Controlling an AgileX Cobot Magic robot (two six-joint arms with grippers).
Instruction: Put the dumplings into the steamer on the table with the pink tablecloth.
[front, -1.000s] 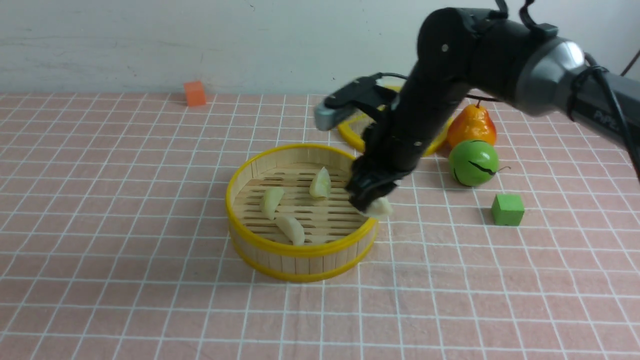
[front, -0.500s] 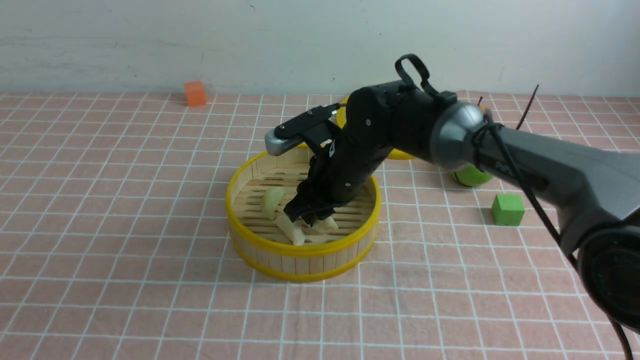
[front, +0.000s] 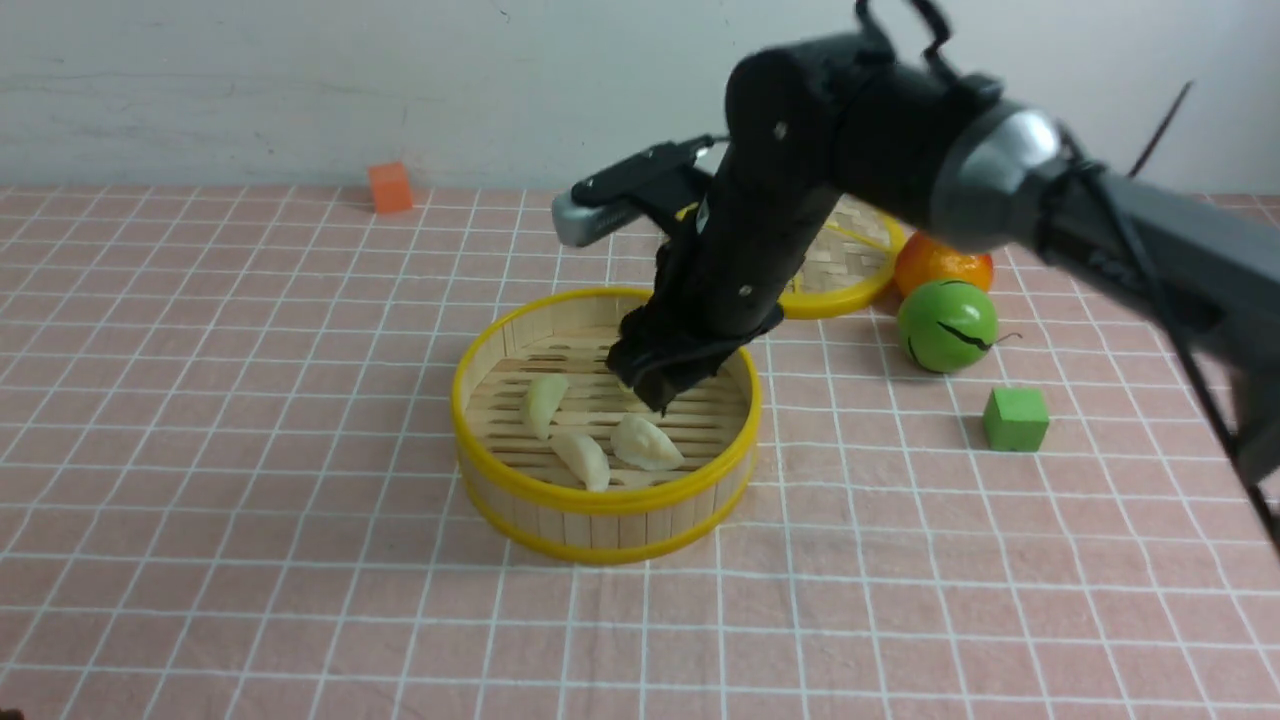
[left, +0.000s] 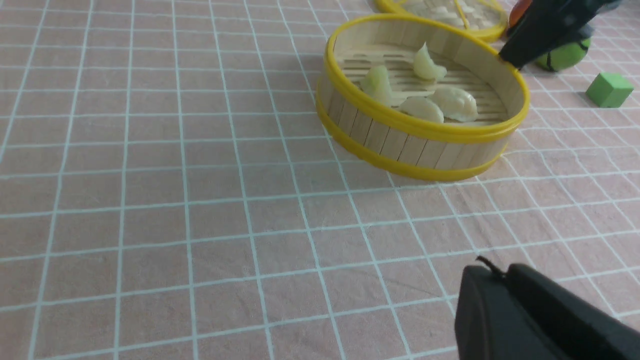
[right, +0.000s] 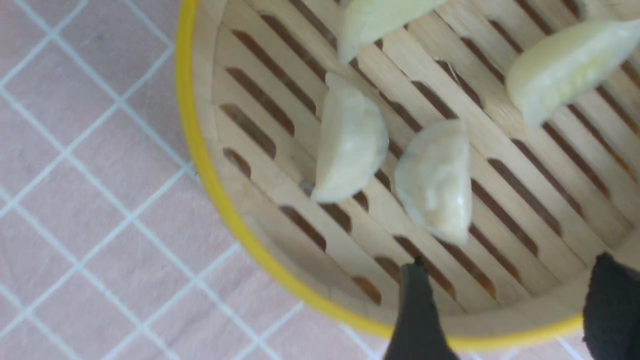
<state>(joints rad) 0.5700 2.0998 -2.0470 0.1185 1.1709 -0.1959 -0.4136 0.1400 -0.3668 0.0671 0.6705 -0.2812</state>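
Note:
The steamer (front: 603, 500) stands mid-table on the pink tablecloth (front: 250, 400). Several pale dumplings lie on its slotted floor: one (front: 543, 403) at the left, one (front: 583, 458) at the front, one (front: 647, 443) beside it. The left wrist view shows another dumpling (left: 427, 65) further back, which the arm hides in the front view. My right gripper (front: 655, 385) hangs open well above the steamer's floor. In the right wrist view its fingertips (right: 417, 310) stand wide apart over the near rim with nothing between them. My left gripper (left: 495, 272) is shut and empty, high over the cloth, well short of the steamer (left: 425, 130).
Behind the steamer, partly covered by the right arm, lies a flat yellow-rimmed lid (front: 845, 275). To its right sit an orange pear (front: 940, 262) and a green ball (front: 947, 325). A green cube (front: 1015, 418) sits nearer on the right, and an orange cube (front: 389, 187) lies at the far left.
My right gripper carried a dumpling from the steamer's right side into the steamer, let it go and rose. That dumpling now lies on the floor near the front.

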